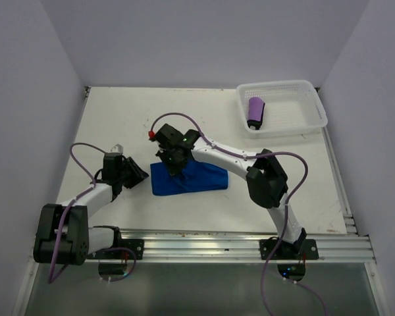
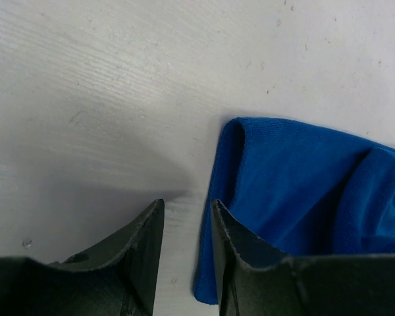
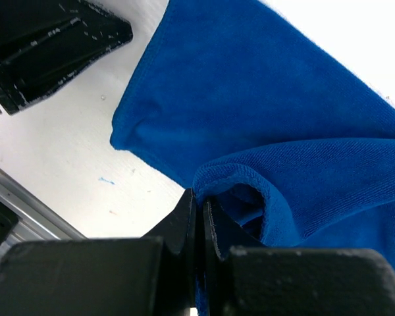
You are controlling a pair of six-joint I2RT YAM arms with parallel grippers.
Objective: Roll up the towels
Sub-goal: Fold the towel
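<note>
Between the closed fingertips of the right gripper [image 3: 199,195], a raised fold of the blue towel [image 3: 250,85], pinched tight. Just beside the fingers of the left gripper [image 2: 187,205], that towel's folded edge, flat on the table [image 1: 118,125]; fingers parted a little, gripping nothing. Well beyond both grippers, rolled purple towel [image 1: 256,112] lying inside the white basket [image 1: 286,84].

- Blue towel [image 1: 204,179]: royal blue, plain, well apart from basket.
- Purple towel [image 1: 256,110]: dark purple, plain, inside basket.
- Basket [image 1: 296,105]: white, mesh pattern.
- Table [image 1: 112,125]: white, speckled.
</note>
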